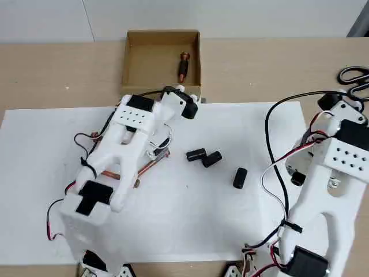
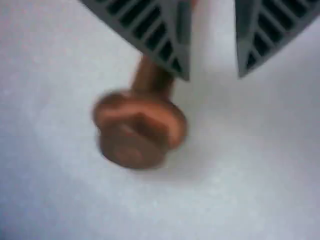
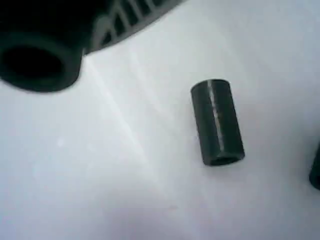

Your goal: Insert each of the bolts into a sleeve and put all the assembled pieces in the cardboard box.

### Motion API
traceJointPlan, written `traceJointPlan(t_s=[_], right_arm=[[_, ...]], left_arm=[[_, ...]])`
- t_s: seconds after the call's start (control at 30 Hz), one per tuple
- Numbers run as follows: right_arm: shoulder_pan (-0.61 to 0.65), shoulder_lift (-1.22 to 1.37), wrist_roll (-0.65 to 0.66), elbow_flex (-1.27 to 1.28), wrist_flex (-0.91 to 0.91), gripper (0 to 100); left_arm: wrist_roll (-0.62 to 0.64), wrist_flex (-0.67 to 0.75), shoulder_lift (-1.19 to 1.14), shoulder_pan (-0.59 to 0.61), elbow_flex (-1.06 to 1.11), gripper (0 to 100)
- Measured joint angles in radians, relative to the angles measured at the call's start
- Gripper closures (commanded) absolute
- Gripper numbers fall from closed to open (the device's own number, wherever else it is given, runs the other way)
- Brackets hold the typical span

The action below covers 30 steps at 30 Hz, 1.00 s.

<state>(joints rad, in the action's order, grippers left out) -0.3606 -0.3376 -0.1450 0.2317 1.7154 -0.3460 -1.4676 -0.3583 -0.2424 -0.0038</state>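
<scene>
Nearest: bolt (image 2: 136,131) head; left gripper (image 2: 212,74) spread, off-centre over shank; could nudge it rolling on closing. Right gripper (image 3: 87,37) apparently clamped on sleeve (image 3: 37,60).

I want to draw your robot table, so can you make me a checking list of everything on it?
surface: wooden table with a white sheet on it.
job's things: cardboard box holds one sleeved bolt; three loose black sleeves on the sheet, two of them touching; copper bolts under the left arm.
clutter: scissors at the table's edge.
grippers: left gripper open, right at a bolt head; right gripper has another sleeve right at it, grip unclear.
cables: black cable loops over the sheet.
surroundings: pale surface beyond the table.
</scene>
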Motion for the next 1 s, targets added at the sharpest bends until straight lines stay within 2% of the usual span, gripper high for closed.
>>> traceJointPlan(t_s=[0.37, 0.77, 1.0], right_arm=[[0.0, 0.0, 0.0, 0.0, 0.0, 99.7], [0.0, 0.0, 0.0, 0.0, 0.0, 99.7], [0.0, 0.0, 0.0, 0.0, 0.0, 99.7]], left_arm=[[-0.018, -0.021, -0.014, -0.055, -0.048, 91], [-0.006, -0.213, -0.014, -0.092, -0.304, 91], [-0.003, -0.261, -0.014, -0.114, -0.316, 91]])
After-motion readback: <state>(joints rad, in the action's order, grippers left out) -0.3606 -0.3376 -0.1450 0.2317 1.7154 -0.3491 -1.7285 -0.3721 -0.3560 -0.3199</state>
